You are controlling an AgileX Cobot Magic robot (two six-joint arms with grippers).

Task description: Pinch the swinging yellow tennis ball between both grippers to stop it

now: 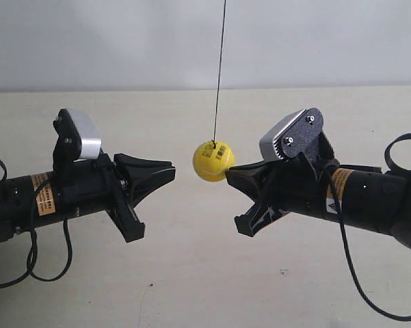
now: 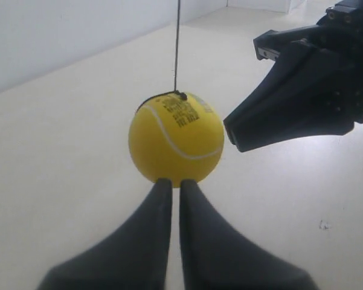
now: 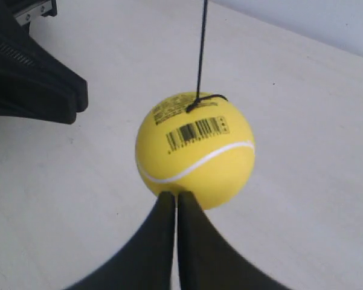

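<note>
The yellow tennis ball (image 1: pixel 213 161) hangs on a thin dark string (image 1: pixel 219 75) between the two arms, above the table. Its barcode sticker faces the arm at the exterior view's right. That arm carries my right gripper (image 1: pixel 228 171), shut, with its tips at the ball's side (image 3: pixel 194 150), touching or nearly so. My left gripper (image 1: pixel 172 171) is shut too and points at the ball (image 2: pixel 176 138) from the other side, a small gap away. Each wrist view shows its own shut tips, left (image 2: pixel 170 181) and right (image 3: pixel 176 194), under the ball, with the opposite arm's black fingers (image 2: pixel 290 109) (image 3: pixel 36 84) beyond.
A pale tabletop (image 1: pixel 191 273) lies below both arms and a white wall (image 1: pixel 123 41) stands behind. Black cables loop down from the arm at the exterior view's left (image 1: pixel 33 256) and from the one at its right (image 1: pixel 359 280).
</note>
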